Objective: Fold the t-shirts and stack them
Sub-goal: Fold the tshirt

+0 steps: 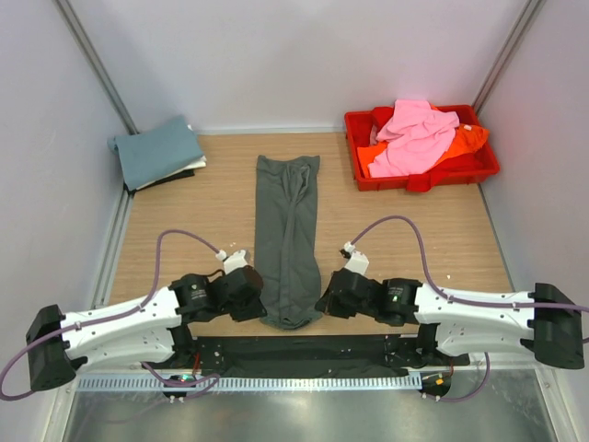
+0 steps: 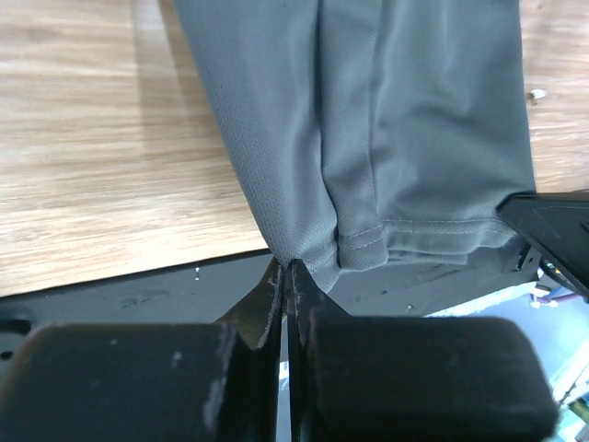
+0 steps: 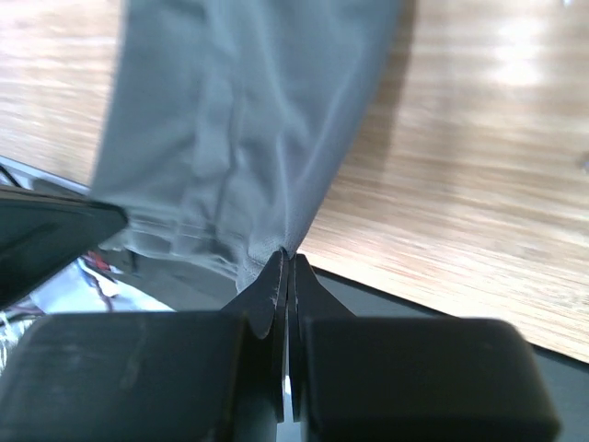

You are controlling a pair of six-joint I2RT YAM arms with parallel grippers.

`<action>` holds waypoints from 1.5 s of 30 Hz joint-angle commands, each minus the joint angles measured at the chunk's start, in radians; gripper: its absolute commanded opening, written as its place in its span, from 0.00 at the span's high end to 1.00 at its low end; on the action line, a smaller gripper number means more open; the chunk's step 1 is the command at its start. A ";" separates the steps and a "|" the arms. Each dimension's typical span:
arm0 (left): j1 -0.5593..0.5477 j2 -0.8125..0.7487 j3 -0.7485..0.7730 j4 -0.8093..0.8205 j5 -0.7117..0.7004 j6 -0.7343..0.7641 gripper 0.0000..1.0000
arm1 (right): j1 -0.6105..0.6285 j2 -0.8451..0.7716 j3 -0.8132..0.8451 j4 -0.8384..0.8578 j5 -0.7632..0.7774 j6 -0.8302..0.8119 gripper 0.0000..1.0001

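At near edge | left end effector, right end effector: clamped on grey t-shirt

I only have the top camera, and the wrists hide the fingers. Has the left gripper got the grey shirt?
Observer: Yes. In the left wrist view, the left gripper is shut on the grey shirt at a near hem corner.
Operator: And the right one?
Observer: The right wrist view shows the right gripper shut on the other near corner of the hem.
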 commanded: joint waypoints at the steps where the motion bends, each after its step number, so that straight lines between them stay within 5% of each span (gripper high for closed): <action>1: -0.001 0.027 0.103 -0.089 -0.070 0.042 1.00 | -0.003 -0.002 0.122 -0.088 0.111 -0.062 0.99; 6: 0.062 0.082 0.225 -0.153 -0.104 0.146 1.00 | -0.075 0.060 0.236 -0.165 0.131 -0.158 0.99; 21: 0.474 0.412 0.529 -0.095 0.021 0.514 1.00 | -0.440 0.346 0.515 -0.127 -0.048 -0.482 0.99; 45: 0.706 0.905 0.834 -0.028 0.094 0.681 0.97 | -0.655 0.754 0.800 -0.048 -0.262 -0.672 0.98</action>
